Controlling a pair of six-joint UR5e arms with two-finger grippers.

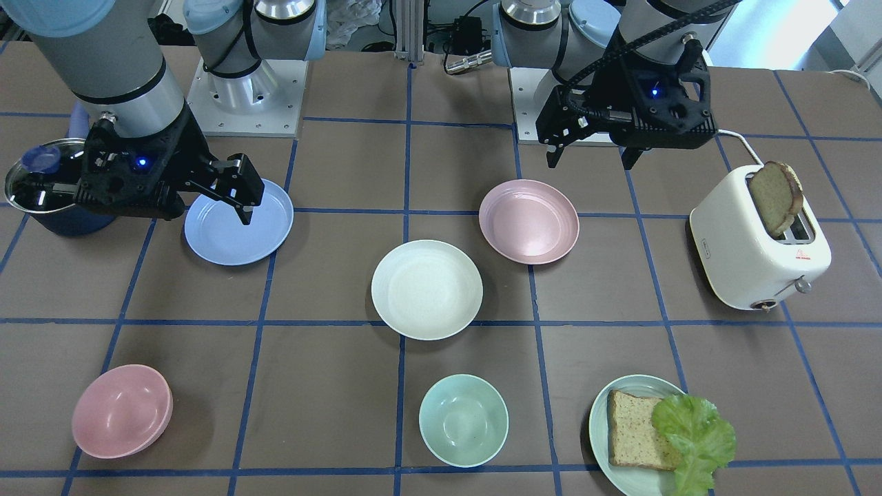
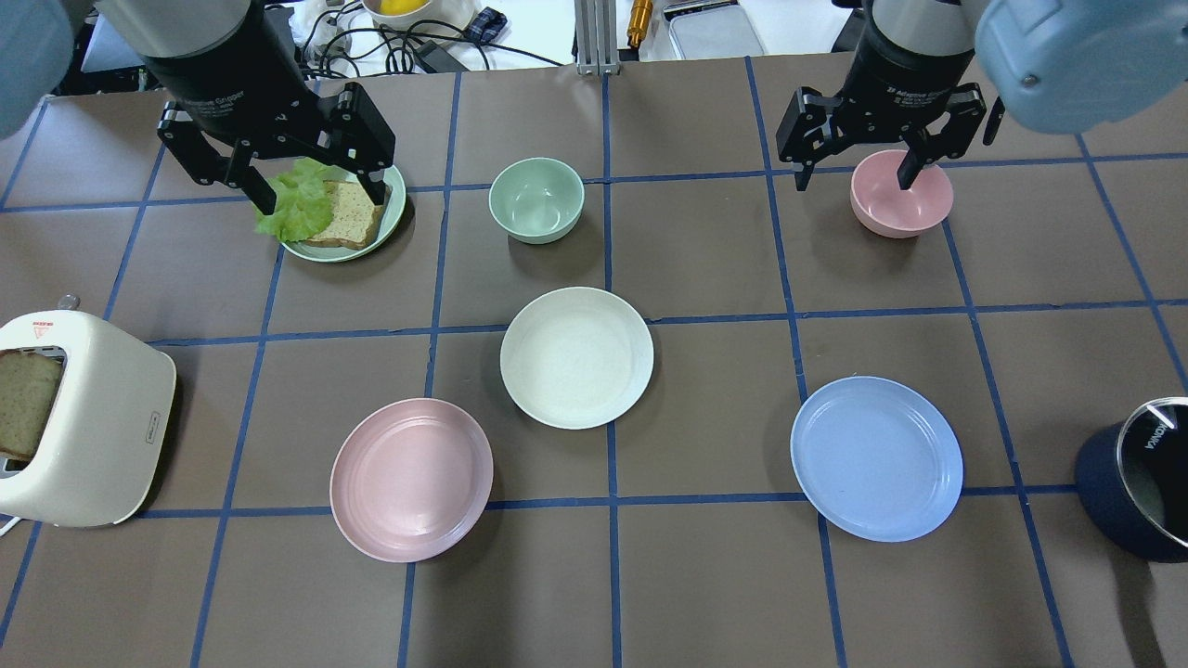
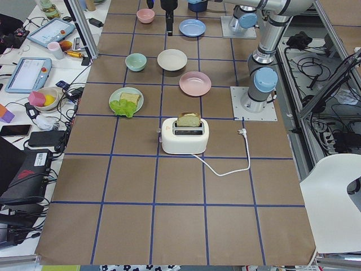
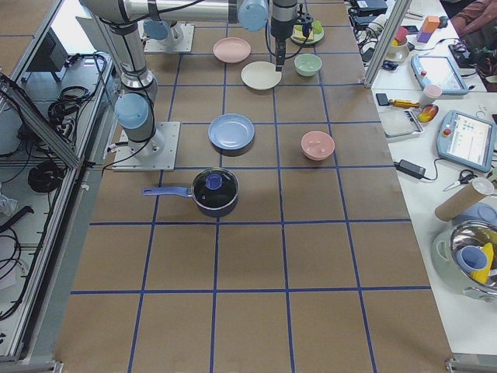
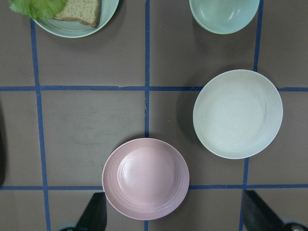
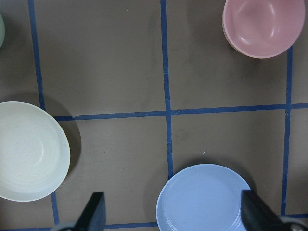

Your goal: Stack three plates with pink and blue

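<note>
Three plates lie apart on the table: the cream-white plate (image 2: 576, 357) in the middle, the pale pink plate (image 2: 411, 480) on the robot's left, the light blue plate (image 2: 876, 457) on its right. My left gripper (image 2: 320, 195) hangs open and empty high above the table; its wrist view looks down on the pink plate (image 5: 146, 178) and the cream plate (image 5: 237, 113). My right gripper (image 2: 854, 176) is also open, empty and high; its wrist view shows the blue plate (image 6: 204, 199) below and the cream plate (image 6: 29, 151) at the left.
A white toaster (image 2: 79, 417) with bread stands at the robot's far left. A pale green plate (image 1: 610, 441) with bread and lettuce, a mint bowl (image 2: 536, 199) and a pink bowl (image 2: 900, 193) sit on the far side. A lidded dark pot (image 2: 1137, 478) stands at the far right.
</note>
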